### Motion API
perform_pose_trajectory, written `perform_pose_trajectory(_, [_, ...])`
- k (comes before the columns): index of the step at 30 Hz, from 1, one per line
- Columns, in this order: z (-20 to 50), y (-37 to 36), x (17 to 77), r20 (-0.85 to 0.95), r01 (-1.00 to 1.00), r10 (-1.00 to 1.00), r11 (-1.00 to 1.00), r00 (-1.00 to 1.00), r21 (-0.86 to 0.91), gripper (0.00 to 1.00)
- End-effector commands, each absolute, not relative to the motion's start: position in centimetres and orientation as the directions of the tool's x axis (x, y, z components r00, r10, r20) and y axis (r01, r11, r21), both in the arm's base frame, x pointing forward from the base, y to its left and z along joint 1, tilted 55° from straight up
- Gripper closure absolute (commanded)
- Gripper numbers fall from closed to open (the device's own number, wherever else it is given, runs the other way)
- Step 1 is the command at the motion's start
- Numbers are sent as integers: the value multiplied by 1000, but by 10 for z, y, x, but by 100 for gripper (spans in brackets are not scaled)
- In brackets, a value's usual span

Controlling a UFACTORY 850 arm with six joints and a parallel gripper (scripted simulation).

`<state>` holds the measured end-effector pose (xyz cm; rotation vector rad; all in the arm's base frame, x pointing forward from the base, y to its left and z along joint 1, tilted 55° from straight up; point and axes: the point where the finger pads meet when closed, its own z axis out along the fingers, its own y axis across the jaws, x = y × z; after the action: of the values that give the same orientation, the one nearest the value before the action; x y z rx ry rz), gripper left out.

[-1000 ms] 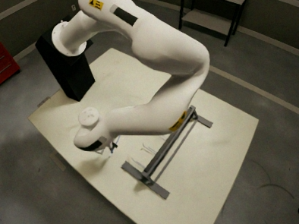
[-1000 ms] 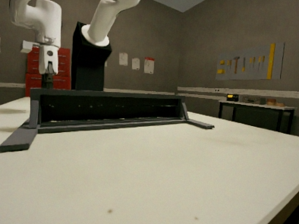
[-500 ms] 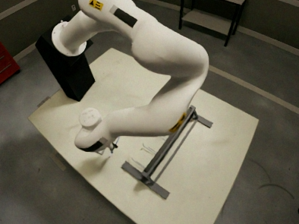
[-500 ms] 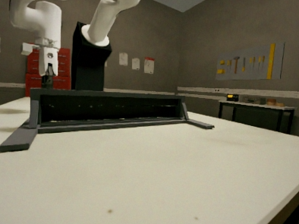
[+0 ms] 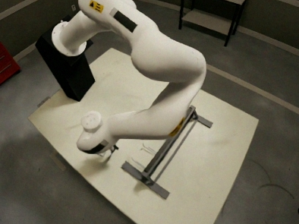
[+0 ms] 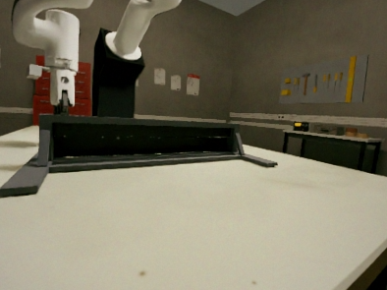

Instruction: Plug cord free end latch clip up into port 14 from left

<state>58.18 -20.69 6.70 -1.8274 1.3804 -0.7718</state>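
We see the gripper [image 5: 109, 152] low over the bench [image 5: 224, 155] on the port side of the rack [image 5: 165, 148], near its left end. The jaws stand part-way apart and, by our reading, are clamped on nothing. The patch cord [image 5: 146, 148] shows only as thin pale loops just in front of the rack, and we cannot make out its free plug. We judge the pickup is in hand. Next comes closing on the plug, clip up, then carrying it right to port 14 without nudging the rack, which stands level.
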Motion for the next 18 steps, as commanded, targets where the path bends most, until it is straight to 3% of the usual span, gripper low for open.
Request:
perform_pose_trajectory(1, [61, -206, 590, 44, -543, -967, -178, 251, -820, 61])
perform_pose_trajectory(18, [49, -202, 607, 44, -543, -967, -178, 251, -820, 61])
